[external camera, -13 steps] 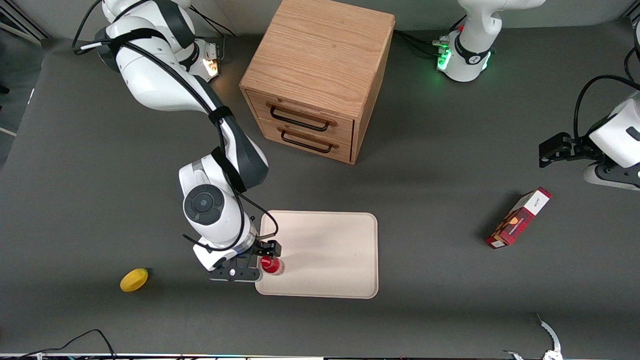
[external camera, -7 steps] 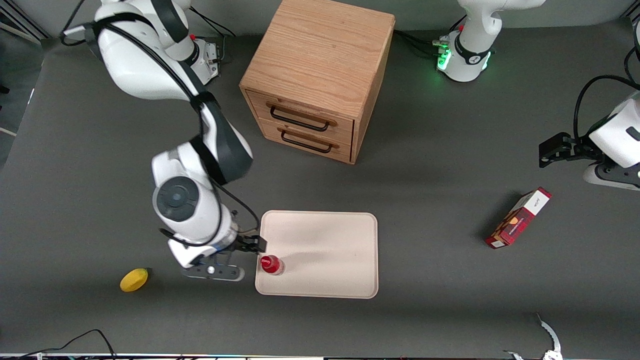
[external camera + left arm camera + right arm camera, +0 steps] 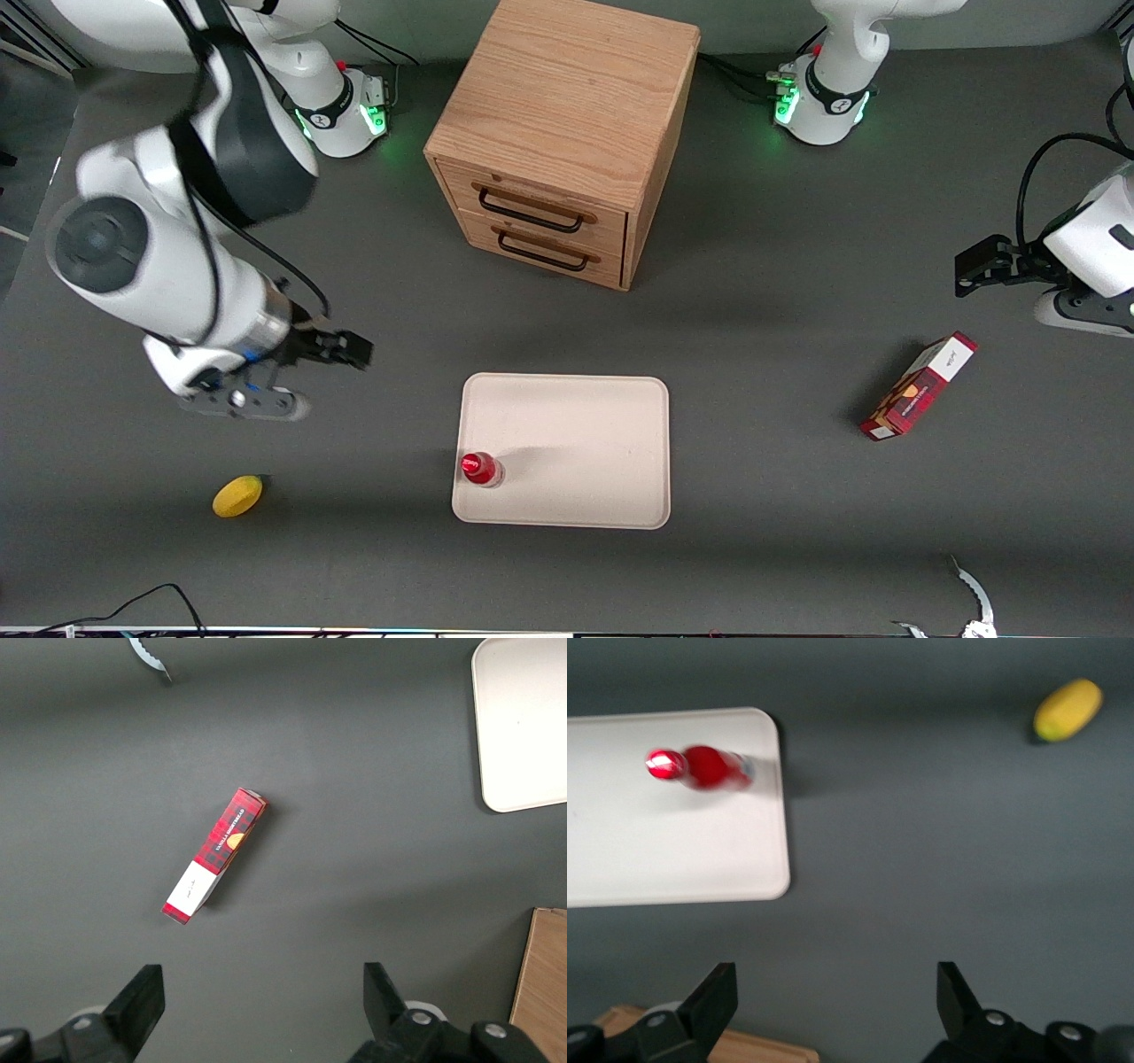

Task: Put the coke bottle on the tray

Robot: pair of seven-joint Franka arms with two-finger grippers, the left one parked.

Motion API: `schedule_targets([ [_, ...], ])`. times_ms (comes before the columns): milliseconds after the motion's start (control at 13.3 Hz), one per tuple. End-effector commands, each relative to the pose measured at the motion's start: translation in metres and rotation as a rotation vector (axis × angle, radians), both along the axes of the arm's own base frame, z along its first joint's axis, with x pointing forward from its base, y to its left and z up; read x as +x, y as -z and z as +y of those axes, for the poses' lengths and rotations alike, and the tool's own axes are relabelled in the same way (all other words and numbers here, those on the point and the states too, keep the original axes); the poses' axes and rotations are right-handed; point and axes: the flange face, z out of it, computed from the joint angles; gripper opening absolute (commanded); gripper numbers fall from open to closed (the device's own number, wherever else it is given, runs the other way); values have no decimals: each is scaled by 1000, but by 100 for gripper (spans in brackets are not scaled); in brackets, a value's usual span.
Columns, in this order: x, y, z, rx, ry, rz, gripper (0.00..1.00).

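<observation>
A wooden drawer cabinet (image 3: 558, 142) stands farthest from the camera, a yellow fruit (image 3: 237, 495) lies nearest, and a carton box (image 3: 919, 386) lies toward the parked arm's end.

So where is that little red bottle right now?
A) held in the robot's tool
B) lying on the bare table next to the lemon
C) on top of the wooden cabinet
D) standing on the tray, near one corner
D: the bottle stands upright on the tray close to a corner, and the open tool hangs empty over the table, well away from it.
</observation>
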Motion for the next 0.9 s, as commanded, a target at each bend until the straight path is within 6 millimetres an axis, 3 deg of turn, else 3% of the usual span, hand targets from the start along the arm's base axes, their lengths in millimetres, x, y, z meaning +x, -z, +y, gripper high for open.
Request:
schedule_targets([
  [0, -57, -23, -54, 3, -34, 1, 100],
  [150, -67, -36, -88, -1, -26, 11, 100],
  [375, -76, -55, -120, -1, -24, 7, 100],
  [825, -83, -79, -123, -2, -28, 4, 100],
])
